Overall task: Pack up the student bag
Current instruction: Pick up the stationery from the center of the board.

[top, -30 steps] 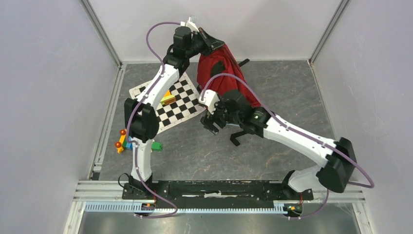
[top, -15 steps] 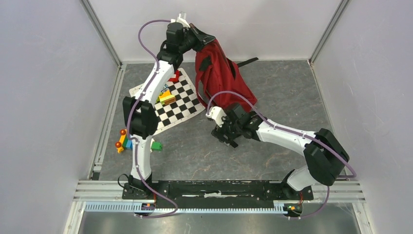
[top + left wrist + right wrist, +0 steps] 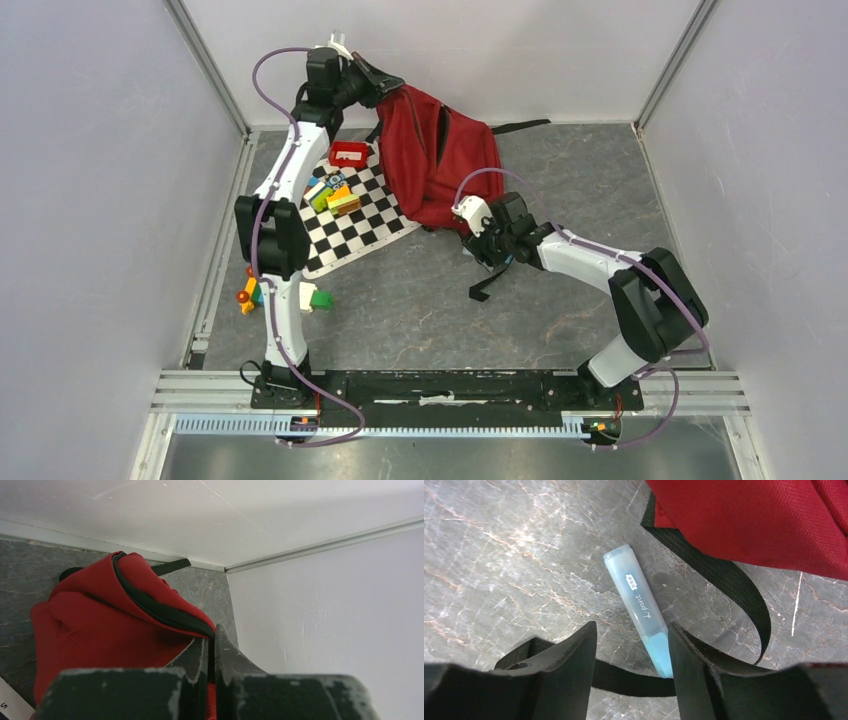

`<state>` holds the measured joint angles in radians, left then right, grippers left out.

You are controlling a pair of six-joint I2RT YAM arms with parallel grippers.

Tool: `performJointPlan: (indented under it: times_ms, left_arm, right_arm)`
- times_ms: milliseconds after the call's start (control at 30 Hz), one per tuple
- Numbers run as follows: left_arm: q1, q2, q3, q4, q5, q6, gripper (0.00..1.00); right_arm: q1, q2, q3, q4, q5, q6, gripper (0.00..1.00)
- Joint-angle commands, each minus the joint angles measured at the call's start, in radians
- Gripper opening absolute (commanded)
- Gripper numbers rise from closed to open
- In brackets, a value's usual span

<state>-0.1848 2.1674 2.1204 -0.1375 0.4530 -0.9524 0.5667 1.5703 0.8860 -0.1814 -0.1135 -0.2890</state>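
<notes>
Much of the grey table (image 3: pixel 400 320) lies open toward its near edge. The student bag (image 3: pixel 435 165) slumps by the back wall, its zipper edge pinched tight in the left gripper (image 3: pixel 212 641). The right gripper (image 3: pixel 631 635), jaws parted, straddles a blue pencil case beside a black strap (image 3: pixel 724 580).

L arm (image 3: pixel 288 185) stretched far fwd, raised, L gripper (image 3: pixel 214 639) jaws pinched; R arm (image 3: pixel 590 262) bent inward, low, R gripper (image 3: pixel 631 632) jaws apart.

checkerboard mat (image 3: pixel 360 225) | small red box (image 3: pixel 349 154) on far edge; coloured blocks (image 3: pixel 333 195) on it
</notes>
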Motion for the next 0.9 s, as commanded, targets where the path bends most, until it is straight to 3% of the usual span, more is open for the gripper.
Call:
performJointPlan:
  times_ms: [0, 367, 667, 733, 867]
  left_arm:
    - [0.004, -0.015, 0.030, 0.114, 0.060, 0.037, 0.02]
    - [0.004, -0.062, -0.027, 0.110, 0.119, 0.046, 0.02]
    - [0.002, -0.122, -0.106, 0.122, 0.154, 0.044, 0.02]
    - [0.001, -0.136, -0.135, 0.133, 0.164, 0.030, 0.02]
    - [-0.011, -0.176, -0.196, 0.183, 0.195, 0.021, 0.02]
  right_arm:
    - [-0.038, 0.041, 0.004, 0.046, -0.055, -0.018, 0.57]
    - [-0.103, 0.073, -0.023, 0.040, -0.092, -0.020, 0.43]
    - [-0.103, 0.070, -0.062, 0.043, -0.020, -0.018, 0.44]
    - [-0.104, 0.068, -0.073, 0.044, -0.001, -0.019, 0.39]
    - [-0.103, 0.028, -0.083, 0.045, 0.011, 0.014, 0.10]
